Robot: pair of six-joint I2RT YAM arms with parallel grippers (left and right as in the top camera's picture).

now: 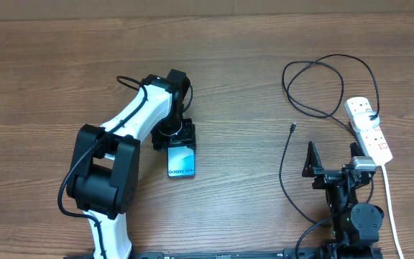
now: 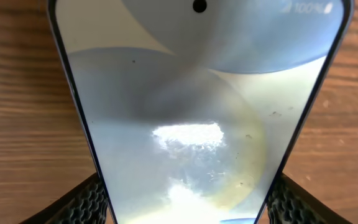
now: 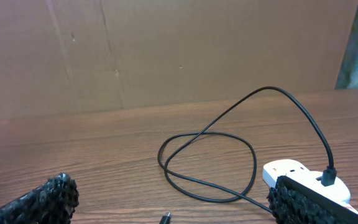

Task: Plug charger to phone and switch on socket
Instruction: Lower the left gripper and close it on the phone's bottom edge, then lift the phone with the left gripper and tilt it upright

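The left arm [image 1: 131,119], the one at the phone [image 1: 181,163], has white tubular links between bulky black joint housings, and a thin black cable [image 1: 62,191] loops along it. The right arm [image 1: 351,194], well right of the phone, is black all over, with a grey block [image 1: 362,164] and a small green light [image 1: 346,214]. The fingers [image 2: 87,202] are black and knobbly-textured.

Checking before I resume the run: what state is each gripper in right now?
Left gripper: closed on the phone.
Right gripper: open, holding nothing.
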